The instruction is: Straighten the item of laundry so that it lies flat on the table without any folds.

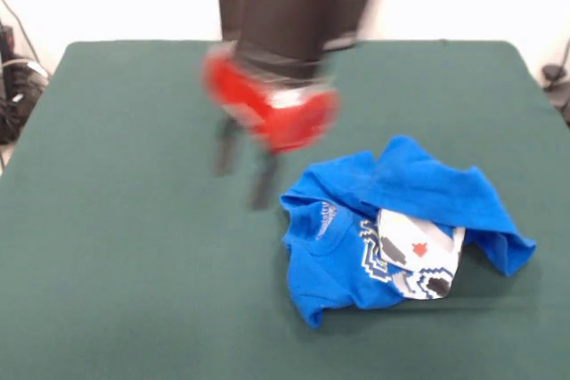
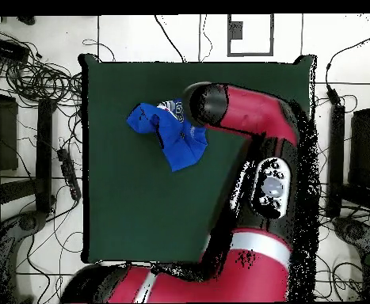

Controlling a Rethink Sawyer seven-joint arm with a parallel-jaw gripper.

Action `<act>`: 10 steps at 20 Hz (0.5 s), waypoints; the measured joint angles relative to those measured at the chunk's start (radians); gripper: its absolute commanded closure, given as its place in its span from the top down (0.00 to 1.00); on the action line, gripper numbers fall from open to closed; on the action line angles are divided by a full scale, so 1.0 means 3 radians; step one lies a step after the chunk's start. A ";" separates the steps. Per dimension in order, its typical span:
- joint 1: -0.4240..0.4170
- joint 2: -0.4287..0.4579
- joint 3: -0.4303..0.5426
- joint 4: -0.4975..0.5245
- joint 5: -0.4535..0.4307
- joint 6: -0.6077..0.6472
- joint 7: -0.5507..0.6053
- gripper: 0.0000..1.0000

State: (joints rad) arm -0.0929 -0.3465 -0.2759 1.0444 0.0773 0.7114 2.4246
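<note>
The dark green worktop (image 1: 134,264) fills the front view. Above it hangs the red and black arm (image 1: 294,15), blurred. Right of centre and toward the camera lies the blue T-shirt (image 1: 392,229), crumpled, one flap folded over its white print. The hand (image 1: 245,166) hovers just left of the shirt, fingers spread apart, holding nothing.

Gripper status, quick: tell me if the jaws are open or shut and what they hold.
Gripper: jaws open, holding nothing, hanging above the table beside the crumpled blue T-shirt.
</note>
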 measured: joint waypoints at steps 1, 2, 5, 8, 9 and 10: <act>-0.0170 0.0081 0.0011 -0.0186 -0.0078 0.0063 -0.0022 1.00; -0.0290 0.0141 0.0024 -0.0321 -0.0133 0.0113 -0.0044 1.00; -0.0681 0.0372 0.0106 -0.0798 -0.0333 0.0296 -0.0236 1.00; -0.0840 0.0491 0.0151 -0.1023 -0.0420 0.0398 -0.0384 1.00; -0.0914 0.0554 0.0175 -0.1135 -0.0461 0.0448 -0.0473 1.00; -0.0984 0.0620 0.0195 -0.1248 -0.0510 0.0493 -0.0582 1.00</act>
State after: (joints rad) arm -0.3883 -0.1604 -0.2173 0.6701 -0.0758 0.8593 2.2499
